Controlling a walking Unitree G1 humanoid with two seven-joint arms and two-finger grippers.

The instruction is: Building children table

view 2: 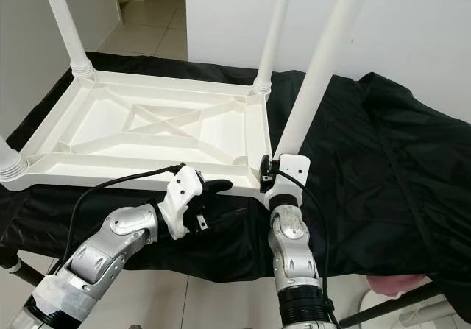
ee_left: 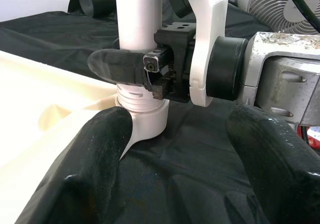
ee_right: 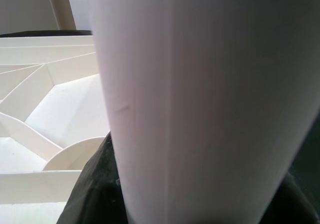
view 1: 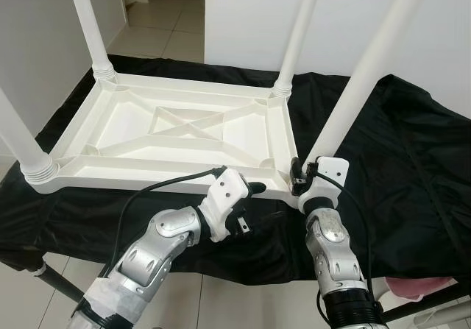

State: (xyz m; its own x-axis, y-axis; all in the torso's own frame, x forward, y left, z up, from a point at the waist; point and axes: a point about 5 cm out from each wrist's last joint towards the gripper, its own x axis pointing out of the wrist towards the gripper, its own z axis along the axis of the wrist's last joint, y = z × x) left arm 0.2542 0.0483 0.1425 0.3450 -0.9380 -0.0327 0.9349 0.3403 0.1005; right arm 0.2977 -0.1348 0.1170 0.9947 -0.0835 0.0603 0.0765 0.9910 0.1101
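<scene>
Here, table leg (view 1: 346, 101) within right pincer (ee_left: 150, 73)

i see a black cloth (view 1: 412, 160) draped over the tabletop, rumpled on the right and hanging over the near edge. beyond it, a white wall (view 1: 243, 12) and a tiled floor (view 1: 165, 27) running far left. a white fan (ee_left: 272, 6) stands in the left wrist view, past the cloth.

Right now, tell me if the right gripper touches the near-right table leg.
Touching: the left wrist view shows the right gripper clamped on the table leg.
</scene>
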